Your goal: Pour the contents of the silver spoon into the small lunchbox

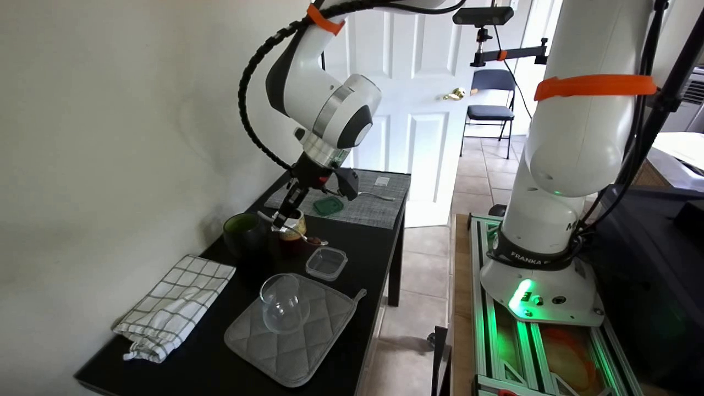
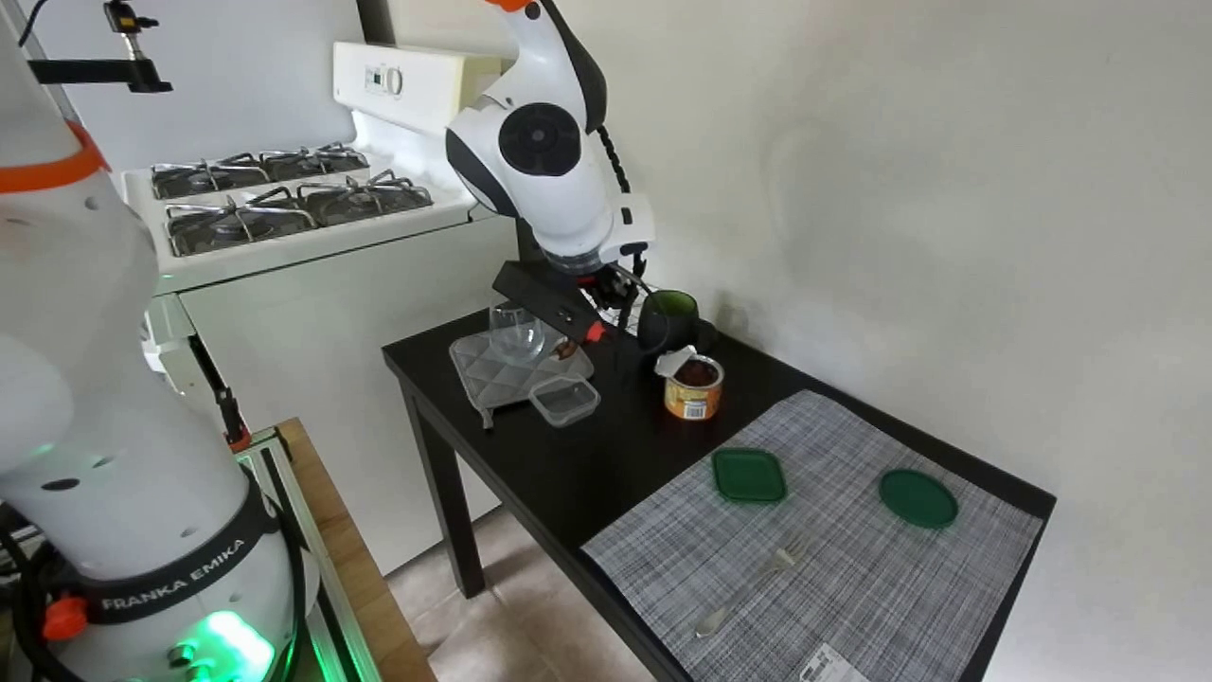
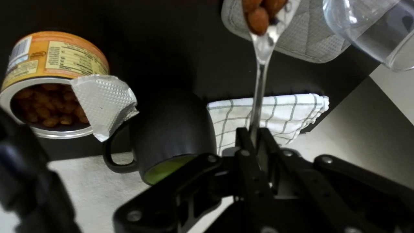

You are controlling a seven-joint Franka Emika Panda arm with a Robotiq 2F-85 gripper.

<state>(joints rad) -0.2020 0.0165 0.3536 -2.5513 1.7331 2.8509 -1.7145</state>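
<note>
Along the left of the worktop [image 1: 357, 243], in an exterior view, lay a checked towel [image 1: 179, 300]; then came a dark mug [image 1: 242, 239]. Next the tool [image 3: 254, 132], fingers drawn together, pinched the handle of a silver spoon [image 3: 261, 69], which carried brown pieces [image 3: 258, 21] and crossed in front of an opened can [image 1: 300, 222]. A glass bowl [image 1: 286, 313] stood on a pot holder [image 1: 324, 330]. Farther right, just beside the holder, sat a clear square tub [image 1: 326, 264]; the spoon's loaded end showed near it, though its height was hard to judge. Rightmost, a fork [image 1: 380, 197] lay on a grey mat [image 1: 363, 214].
</note>
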